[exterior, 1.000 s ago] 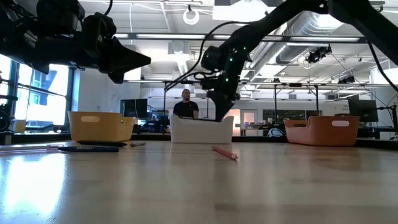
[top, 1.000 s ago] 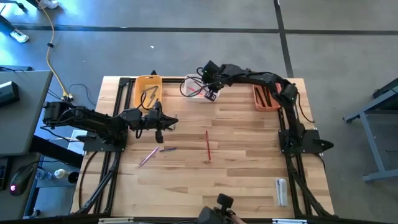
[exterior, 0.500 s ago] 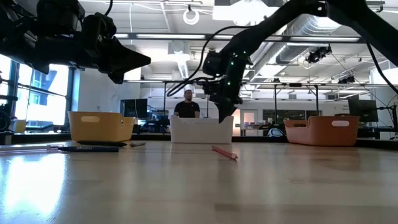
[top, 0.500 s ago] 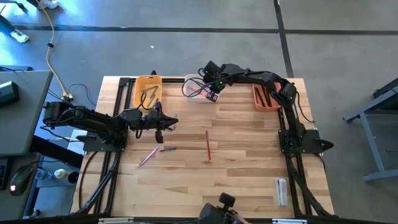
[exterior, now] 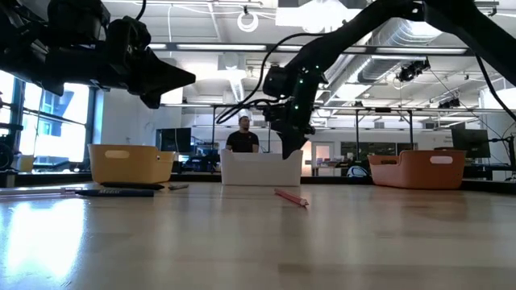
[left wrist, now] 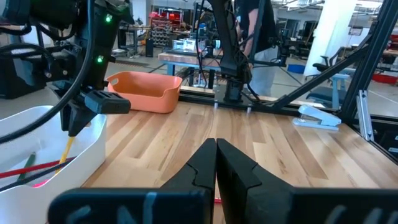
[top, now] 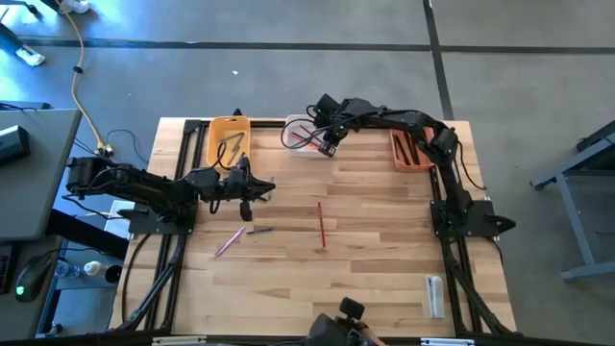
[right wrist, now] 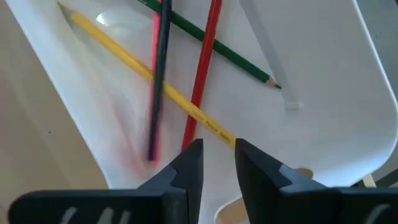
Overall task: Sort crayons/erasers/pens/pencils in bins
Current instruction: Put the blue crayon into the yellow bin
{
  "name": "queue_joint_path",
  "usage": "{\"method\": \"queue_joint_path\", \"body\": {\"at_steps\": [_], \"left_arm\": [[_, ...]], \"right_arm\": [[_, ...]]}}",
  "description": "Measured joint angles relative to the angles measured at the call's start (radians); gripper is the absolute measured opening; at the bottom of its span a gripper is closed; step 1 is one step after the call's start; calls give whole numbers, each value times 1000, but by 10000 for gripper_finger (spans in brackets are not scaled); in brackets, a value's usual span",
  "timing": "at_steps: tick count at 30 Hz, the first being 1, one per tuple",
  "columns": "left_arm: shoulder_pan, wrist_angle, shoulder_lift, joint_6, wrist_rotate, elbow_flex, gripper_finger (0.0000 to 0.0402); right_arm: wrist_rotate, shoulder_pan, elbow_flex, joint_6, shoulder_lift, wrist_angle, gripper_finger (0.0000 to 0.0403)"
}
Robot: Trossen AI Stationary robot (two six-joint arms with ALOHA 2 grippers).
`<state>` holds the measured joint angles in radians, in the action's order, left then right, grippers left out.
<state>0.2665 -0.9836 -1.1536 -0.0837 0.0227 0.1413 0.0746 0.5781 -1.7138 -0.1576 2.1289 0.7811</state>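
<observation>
My right gripper points steeply down into the white bin at the table's far edge, its fingers open. A yellow pencil slants across the bin, its upper end between my fingertips. By it lie a red pencil, a green pencil and a pink one, and a blurred dark stick crosses over it. The yellow bin holds several dark items. The red-orange bin stands at the far right. My left gripper hovers shut and level over the table's left. My right gripper stands with a fingertip on either side of the yellow pencil's upper end. The gap is wider than the pencil, and I cannot tell whether a finger touches it. The pencil's lower end rests in the bin.
On the bare wood lie a red pencil, a pink pencil and a dark pen. A whitish object lies near the right front corner. A person stands in the room behind the table.
</observation>
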Motion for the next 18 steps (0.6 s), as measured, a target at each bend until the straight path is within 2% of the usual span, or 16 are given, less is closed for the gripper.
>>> {"method": "queue_joint_path", "body": {"at_steps": [5, 10, 13, 18], "left_arm": [[0, 6, 0, 0, 0, 0, 0], [0, 25, 0, 8, 0, 0, 0], [0, 38, 0, 8, 0, 0, 0], [0, 79, 0, 13, 0, 0, 0]], "right_arm": [[2, -1, 0, -5, -67, 12, 79], [1, -21, 12, -26, -169, -12, 34], [-57, -33, 120, -45, -251, -216, 6], [-166, -52, 456, -38, -379, -717, 9]]}}
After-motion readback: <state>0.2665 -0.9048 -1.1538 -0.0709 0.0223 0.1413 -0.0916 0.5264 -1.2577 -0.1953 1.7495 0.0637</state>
